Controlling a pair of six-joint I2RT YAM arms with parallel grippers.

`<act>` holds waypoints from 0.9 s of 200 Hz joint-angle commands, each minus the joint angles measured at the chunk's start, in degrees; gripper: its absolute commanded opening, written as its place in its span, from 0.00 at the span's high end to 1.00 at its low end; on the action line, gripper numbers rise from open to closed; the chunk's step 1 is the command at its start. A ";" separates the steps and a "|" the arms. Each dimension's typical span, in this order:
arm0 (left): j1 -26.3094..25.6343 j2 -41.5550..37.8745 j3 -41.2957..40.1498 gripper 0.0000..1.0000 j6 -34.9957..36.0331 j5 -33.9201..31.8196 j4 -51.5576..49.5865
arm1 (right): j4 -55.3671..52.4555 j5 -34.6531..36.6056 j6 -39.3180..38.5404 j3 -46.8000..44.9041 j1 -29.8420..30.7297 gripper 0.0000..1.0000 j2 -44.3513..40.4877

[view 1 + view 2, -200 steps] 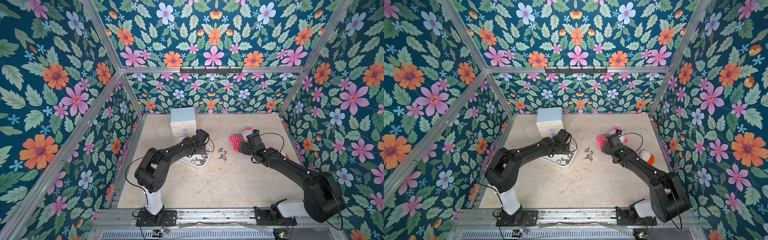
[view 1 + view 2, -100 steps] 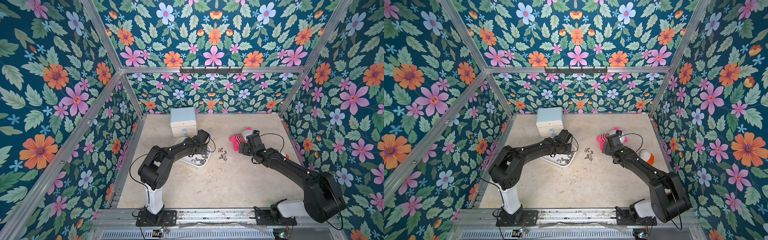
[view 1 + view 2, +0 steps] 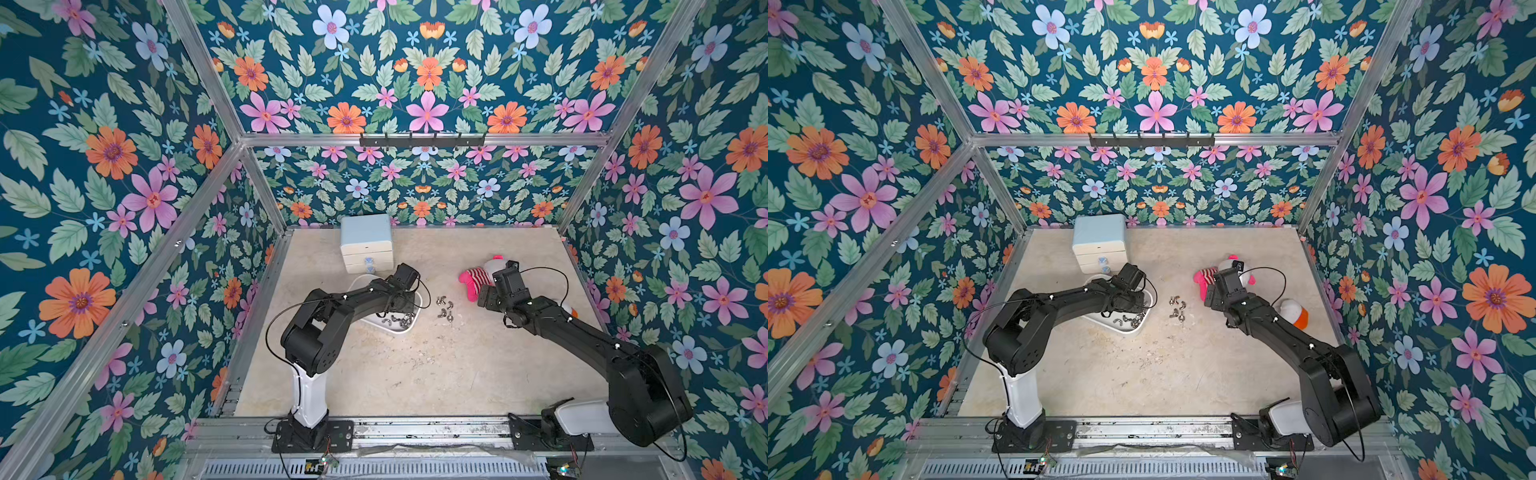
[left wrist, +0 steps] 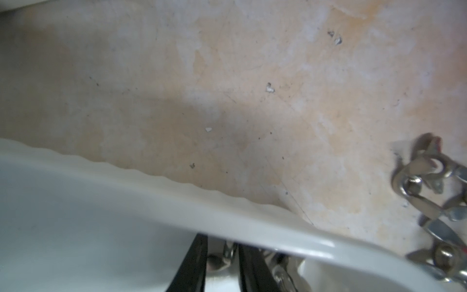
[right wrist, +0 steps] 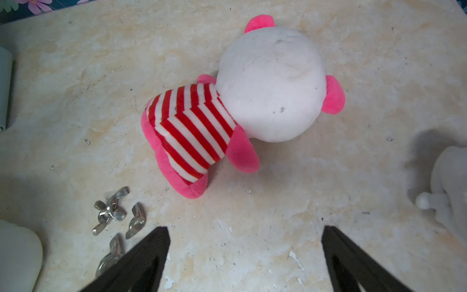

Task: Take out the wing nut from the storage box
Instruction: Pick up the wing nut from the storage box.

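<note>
Beige marbled tabletop (image 3: 415, 374) carries a shallow white plastic storage box (image 3: 390, 330) left of centre. Near a pink, red-striped plush toy (image 5: 252, 96), the right gripper (image 5: 245, 252) gapes wide. Inside the box, the left gripper (image 4: 221, 252) pinches 1 silver wing nut (image 4: 222, 259) narrowly; loose wing nuts (image 3: 444, 306) lie just beside the box

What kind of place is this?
Probably a robot test cell: an aluminium frame holds floral panels, the left arm and right arm are bolted to a front rail, with a plush toy and wing nuts as props.
</note>
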 commanded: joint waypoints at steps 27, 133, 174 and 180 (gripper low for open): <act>0.01 0.85 0.44 0.76 1.49 0.47 0.54 | 0.15 0.63 0.26 -0.28 0.06 0.01 -0.64; -0.01 0.34 -0.83 0.88 1.33 0.58 0.68 | 0.15 0.54 0.43 -0.27 0.07 0.01 -0.82; 0.01 -1.52 -1.01 0.92 0.90 -0.31 0.50 | -0.03 0.60 0.42 -0.28 0.12 0.01 -1.17; 0.01 -2.01 -1.01 0.92 0.82 -0.53 0.34 | -0.11 0.62 0.43 -0.27 0.13 0.01 -1.26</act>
